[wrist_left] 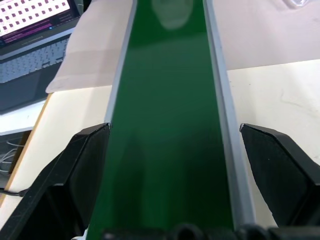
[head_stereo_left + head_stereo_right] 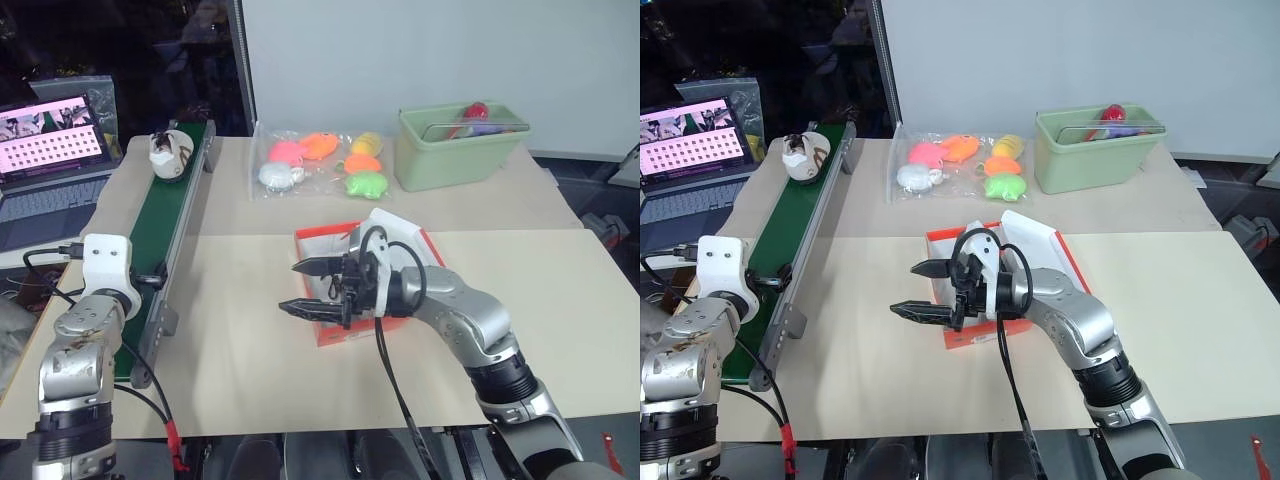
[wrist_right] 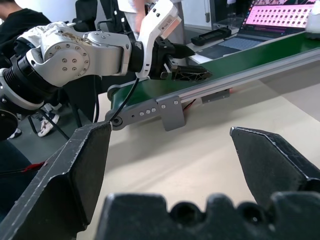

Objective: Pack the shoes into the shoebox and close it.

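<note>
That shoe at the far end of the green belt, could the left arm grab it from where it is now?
Probably not yet. The shoe lies at the belt's far end, while the left end effector hovers open over the near end. Nothing blocks the way; it is just far off.

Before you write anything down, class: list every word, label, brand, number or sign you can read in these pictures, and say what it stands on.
No text can be read.
Laptop screen: a pink grid of small dark squares under a strip of pictures; too small to read.
Shoebox: no lettering visible on its orange-red walls.
Green bin: no label visible.
</note>
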